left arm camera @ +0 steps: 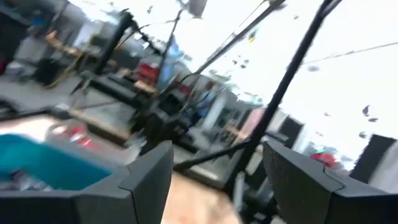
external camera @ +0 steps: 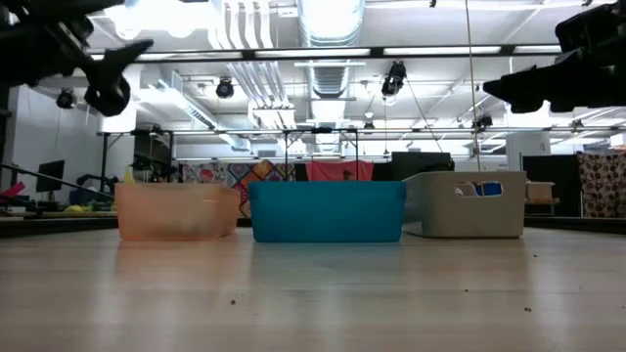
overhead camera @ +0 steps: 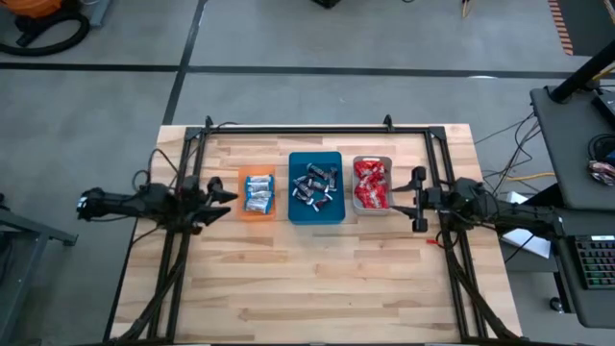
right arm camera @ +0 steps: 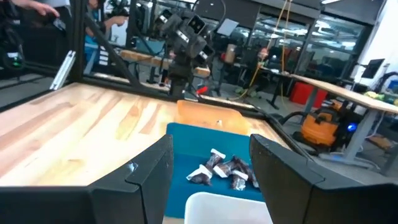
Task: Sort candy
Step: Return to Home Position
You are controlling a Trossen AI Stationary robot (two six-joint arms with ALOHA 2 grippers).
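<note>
Three trays stand in a row on the wooden table. The orange tray (overhead camera: 256, 195) holds light blue-and-white candy. The teal tray (overhead camera: 315, 187) holds dark brown and silver candy (right arm camera: 222, 168). The grey tray (overhead camera: 371, 185) holds red candy (overhead camera: 370, 183). My left gripper (overhead camera: 226, 199) hovers open just left of the orange tray, well above the table, and tipped slightly upward (left arm camera: 217, 163). My right gripper (overhead camera: 419, 200) hovers open just right of the grey tray, pointing level over the trays (right arm camera: 211, 152). Nothing is between either pair of fingers.
A black metal frame (overhead camera: 298, 129) runs along the table's far edge, with slanted legs down both sides (overhead camera: 168, 259). Bare wood (overhead camera: 317, 279) lies in front of the trays. In the right wrist view a person (right arm camera: 102, 22) shows in the room beyond the table.
</note>
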